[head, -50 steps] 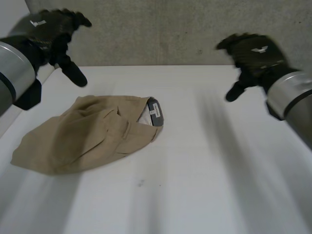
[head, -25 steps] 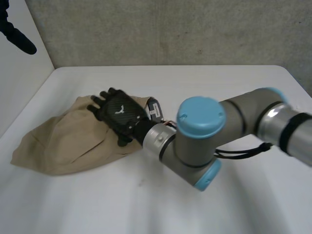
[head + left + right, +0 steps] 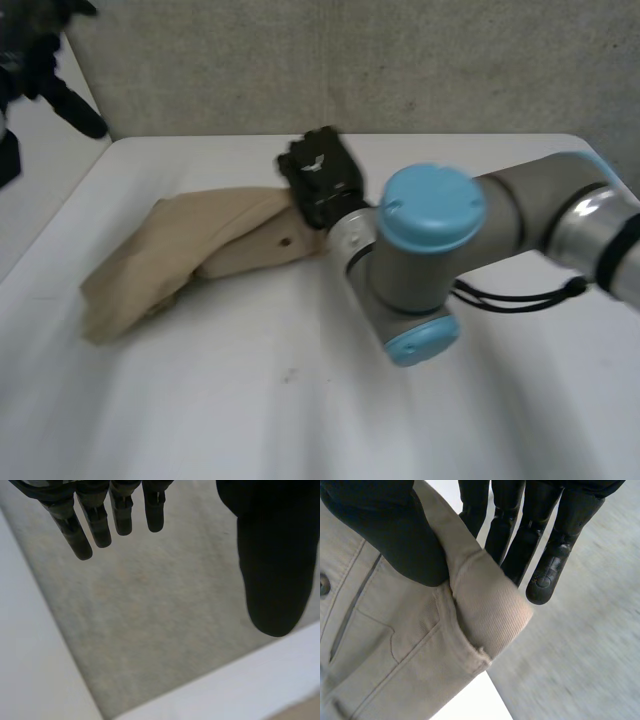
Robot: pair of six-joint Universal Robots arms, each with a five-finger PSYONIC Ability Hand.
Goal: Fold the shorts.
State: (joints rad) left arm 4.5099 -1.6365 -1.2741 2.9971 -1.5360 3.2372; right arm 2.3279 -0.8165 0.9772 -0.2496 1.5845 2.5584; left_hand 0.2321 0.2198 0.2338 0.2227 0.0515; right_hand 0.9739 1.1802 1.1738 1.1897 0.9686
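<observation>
The tan shorts (image 3: 190,250) lie bunched on the white table (image 3: 300,400), their right end lifted. My right hand (image 3: 318,180) is shut on the waistband at that lifted end, raised above the table's far middle. In the right wrist view the thumb (image 3: 385,535) presses the tan waistband (image 3: 485,605) against the fingers (image 3: 520,530), and a pocket seam with a button (image 3: 324,585) shows below it. My left hand (image 3: 45,60) hangs high at the far left, off the cloth. Its fingers (image 3: 100,520) and thumb (image 3: 270,565) are straight and spread, holding nothing.
A grey wall (image 3: 400,60) stands behind the table's far edge. My right arm (image 3: 430,260) with its light-blue caps reaches across the table's middle toward the shorts. A white side panel (image 3: 40,190) rises at the left.
My right hand closed on the waistband and lifted it up, dragging the shorts into a narrower bundle. The left hand stayed high at the far left.
</observation>
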